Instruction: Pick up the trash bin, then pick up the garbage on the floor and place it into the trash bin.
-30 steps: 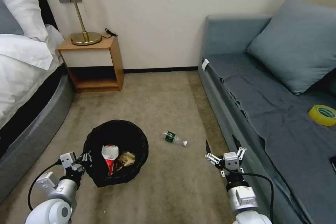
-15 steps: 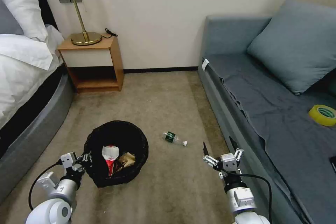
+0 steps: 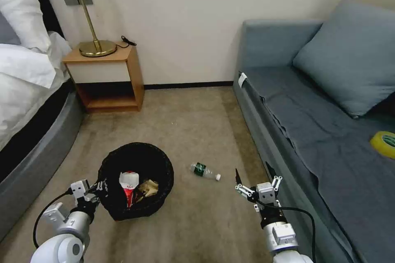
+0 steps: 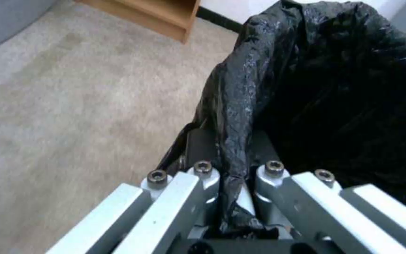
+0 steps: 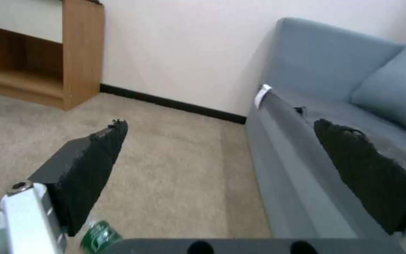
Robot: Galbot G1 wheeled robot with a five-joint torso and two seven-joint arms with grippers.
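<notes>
A: Starting big: the sofa is running down the right side, the bed is sitting on the left, and the carpet is lying between them. Where is the bin?

B: The bin is hanging above the carpet at the robot's left front. The left gripper is pinching its near rim, fingers closed on the black liner. A red packet and brown paper are lying inside.

A: And the right gripper?

B: The right gripper is hanging over the carpet just beside the sofa's front, fingers spread wide and holding nothing. The bottle is lying on its side between the bin and that gripper, cap pointing toward the sofa.

A: So the bottle looks like the last piece out. How should the pickup go?

B: I'd say the right arm is needing to swing left and drop, since the bottle is sitting at the edge of its wrist view rather than between the fingers. Closing across the barrel, not along it, should be stopping it from rolling. Meanwhile the left grip is looking thin, mostly liner, so the bin is better kept steady.
</notes>
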